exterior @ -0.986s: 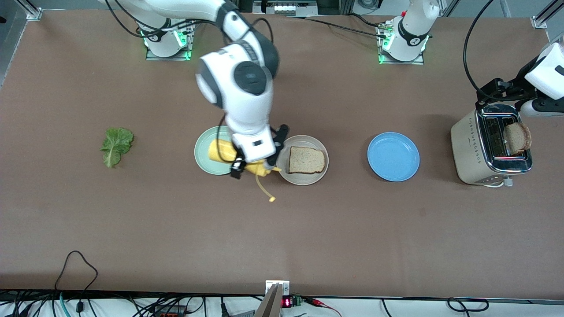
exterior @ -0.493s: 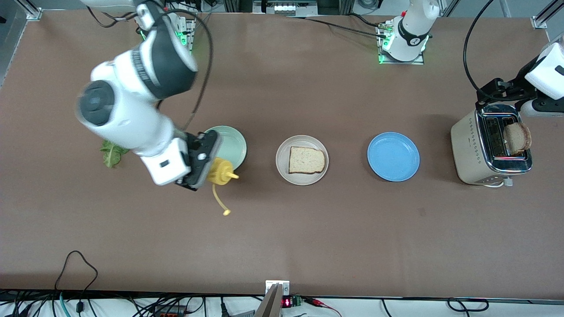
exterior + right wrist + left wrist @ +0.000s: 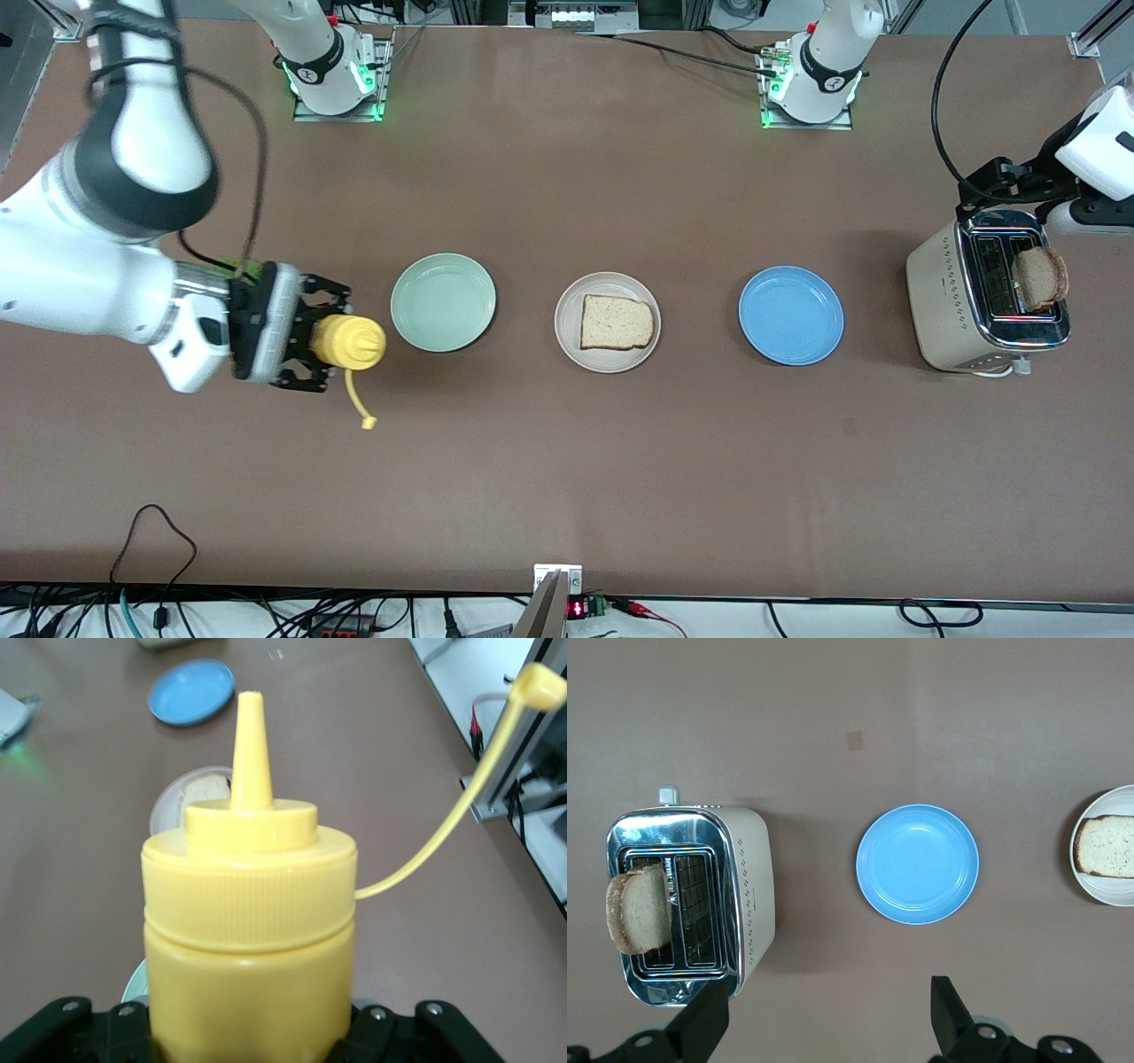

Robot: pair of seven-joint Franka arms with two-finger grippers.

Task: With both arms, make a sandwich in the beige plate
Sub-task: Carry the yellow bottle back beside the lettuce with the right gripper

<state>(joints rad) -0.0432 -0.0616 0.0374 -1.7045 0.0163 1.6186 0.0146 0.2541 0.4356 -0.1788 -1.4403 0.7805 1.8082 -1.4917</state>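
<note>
**Items in view**

Yellow squeeze bottle (image 3: 350,341), centre-left of frame, cap dangling on its tether. Mint-green plate (image 3: 443,302) beside it. Blue plate (image 3: 791,315) right of centre. Toaster (image 3: 966,297) at right edge, upright.

Robotics lab, not a kitchen: my two arm bases (image 3: 335,66) sit bolted on metal mounts with green status LEDs at the edge of a bare brown table (image 3: 567,461). Aluminium frame corners (image 3: 1091,35), loose black cables (image 3: 151,540) and a small board with a red digit display (image 3: 578,609) line the edges. The toaster (image 3: 983,297) and plates look like test props
</note>
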